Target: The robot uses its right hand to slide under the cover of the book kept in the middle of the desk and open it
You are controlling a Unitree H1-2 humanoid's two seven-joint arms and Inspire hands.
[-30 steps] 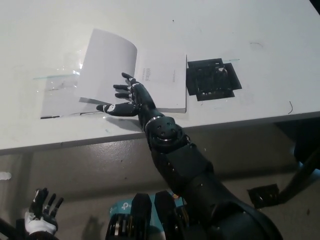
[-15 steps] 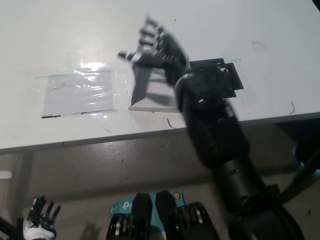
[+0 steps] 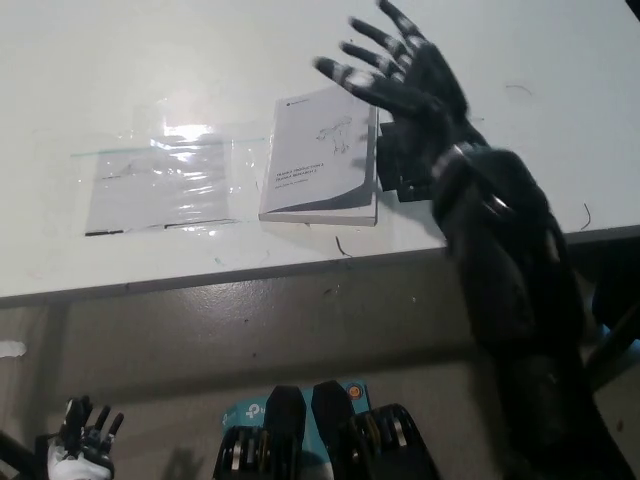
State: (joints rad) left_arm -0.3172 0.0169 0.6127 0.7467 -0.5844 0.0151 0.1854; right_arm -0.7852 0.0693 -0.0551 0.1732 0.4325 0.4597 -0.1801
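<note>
The white book [image 3: 320,160] lies shut on the white desk [image 3: 120,80], its printed cover facing up. My black right hand [image 3: 400,70] is raised above the book's right edge, blurred, with its fingers spread and nothing in it. It touches nothing. My white left hand [image 3: 80,440] hangs low at the picture's lower left, below the desk, fingers apart and empty.
A clear plastic sleeve [image 3: 160,185] lies flat on the desk left of the book. A black tray-like object [image 3: 400,165] sits right of the book, partly behind my right arm. The desk's front edge [image 3: 200,280] runs across the picture.
The cover, lifted a second ago, has fallen shut. My right hand has swung up and to the right, away from the book. The left hand stays low.
</note>
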